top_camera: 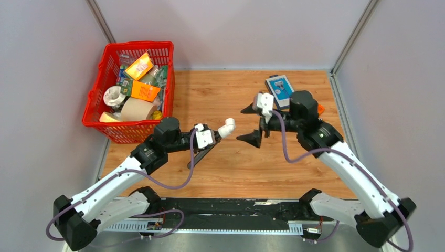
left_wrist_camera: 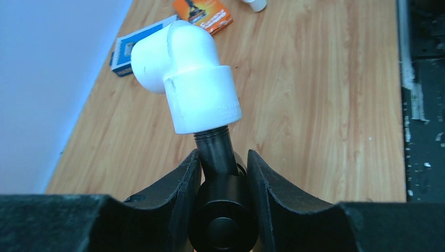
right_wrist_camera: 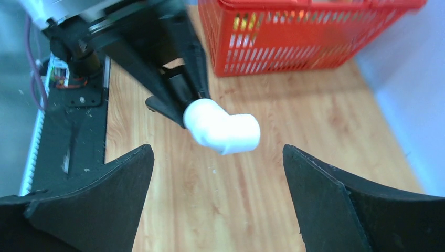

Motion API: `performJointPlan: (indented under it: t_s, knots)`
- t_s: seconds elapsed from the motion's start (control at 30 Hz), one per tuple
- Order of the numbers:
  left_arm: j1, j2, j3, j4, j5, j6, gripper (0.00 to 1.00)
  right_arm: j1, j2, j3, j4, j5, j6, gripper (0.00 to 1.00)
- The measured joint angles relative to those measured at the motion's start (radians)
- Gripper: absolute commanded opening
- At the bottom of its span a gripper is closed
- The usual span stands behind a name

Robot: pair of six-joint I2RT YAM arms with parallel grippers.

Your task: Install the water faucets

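A white plastic elbow fitting (left_wrist_camera: 183, 79) sits on the threaded end of a dark metal faucet (left_wrist_camera: 212, 144), held in the air above the middle of the wooden table (top_camera: 231, 168). The left gripper (left_wrist_camera: 223, 163) is clamped on the faucet just below the fitting, one finger on each side. The left arm reaches forward and rightward from its base, bent at the elbow.

The right gripper (top_camera: 250, 124) faces the fitting from just beside it, jaws spread wide and holding nothing. Its arm bends in from the right.

Part of the faucet is hidden between the fingers. A dark bar slanting below the left gripper cannot be told apart from a finger.

A red basket (top_camera: 94, 105) of packages stands at the far left, and a blue box (top_camera: 279, 88) lies behind the right wrist.
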Motion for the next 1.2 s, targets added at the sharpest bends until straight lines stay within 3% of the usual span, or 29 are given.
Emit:
performJointPlan:
  t_s: [0.17,0.5,0.73,0.93,1.03,1.17,1.2]
  knots:
    - [0.025,0.046,0.028,0.000,0.133,-0.060,0.00,0.002,-0.153,-0.139,0.052,-0.098,-0.186,1.00]
    - [0.026,0.059,0.035,-0.001,0.254,-0.098,0.00,0.025,-0.026,-0.148,0.076,-0.178,-0.303,0.93]
    - [0.026,0.049,0.035,0.000,0.234,-0.096,0.00,0.047,0.066,-0.116,0.076,-0.194,-0.273,0.71]
    - [0.025,0.005,0.032,-0.003,0.147,-0.095,0.00,0.047,0.117,-0.079,0.089,-0.191,-0.195,0.45]
    - [0.026,-0.022,0.016,0.007,0.068,-0.088,0.00,0.045,0.144,-0.059,0.093,-0.182,-0.138,0.29]
    - [0.026,-0.046,-0.011,0.025,-0.049,-0.077,0.00,0.045,0.207,-0.021,0.094,-0.166,-0.010,0.00]
    - [0.026,-0.048,-0.016,0.031,-0.074,-0.074,0.00,0.045,0.226,-0.008,0.093,-0.156,0.034,0.00]
